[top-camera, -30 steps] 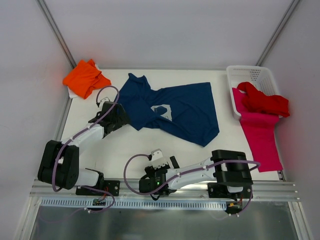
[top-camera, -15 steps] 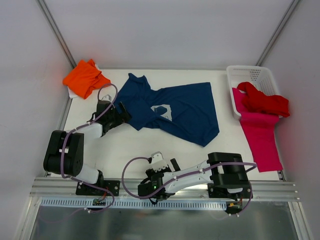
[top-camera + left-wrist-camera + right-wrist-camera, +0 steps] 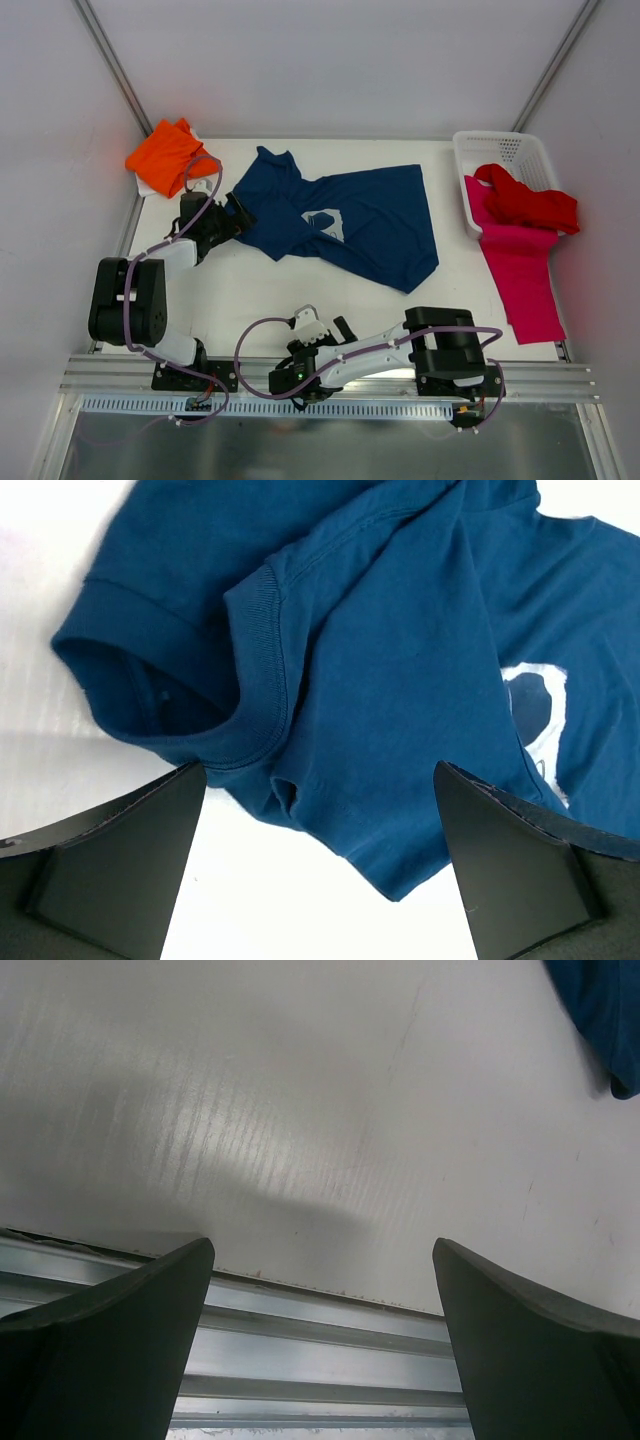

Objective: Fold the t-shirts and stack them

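1. Cloth first: the orange tee [image 3: 170,155] sits bunched at the far-left corner of the tabletop [image 3: 250,290], clear of our workspace.
2. Our left hand [image 3: 228,213], spread wide, hovers at the collar of the navy tee [image 3: 360,215], probably to grasp and flatten it.
3. Our right hand [image 3: 322,326], spread and empty, hangs low by the near edge.
4. The red tee [image 3: 530,205] and pink tee [image 3: 522,275] spill from the basket [image 3: 505,148], not yet folded.

Robot lab test cell. Left claw [image 3: 232,212] over navy tee, right claw [image 3: 322,1250] over bare white table [image 3: 250,290]. Plain white walls [image 3: 330,70] and metal struts [image 3: 108,62] well beyond left claw. Aluminium rail [image 3: 330,1340] just behind right claw, arm bases [image 3: 455,375] bolted on it. Purple cable [image 3: 239,350] loops beside right claw.
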You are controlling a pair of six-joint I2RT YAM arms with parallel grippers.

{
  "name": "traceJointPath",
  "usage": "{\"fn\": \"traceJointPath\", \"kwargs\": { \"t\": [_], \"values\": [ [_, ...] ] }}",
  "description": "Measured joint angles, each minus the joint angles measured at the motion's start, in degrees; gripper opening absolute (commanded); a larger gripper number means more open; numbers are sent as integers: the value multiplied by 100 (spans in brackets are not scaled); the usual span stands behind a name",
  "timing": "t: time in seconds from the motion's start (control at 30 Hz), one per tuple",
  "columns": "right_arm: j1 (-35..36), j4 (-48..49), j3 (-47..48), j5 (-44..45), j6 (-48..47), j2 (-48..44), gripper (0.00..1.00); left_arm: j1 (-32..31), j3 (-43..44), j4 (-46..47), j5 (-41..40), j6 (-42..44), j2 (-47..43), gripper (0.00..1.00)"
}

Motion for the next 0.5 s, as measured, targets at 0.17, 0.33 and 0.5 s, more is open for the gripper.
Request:
{"fn": "traceJointPath", "kwargs": {
  "t": [0.17,0.33,0.5],
  "values": [
    [-2,-2,13,2,-35,13,99,0,37,68,164,-11,90,99],
    [-4,-4,28,4,-59,31,99,0,87,125,385,-59,144,99],
    [-4,-22,52,7,-79,50,99,0,87,184,533,-166,101,99]
  ]
}}
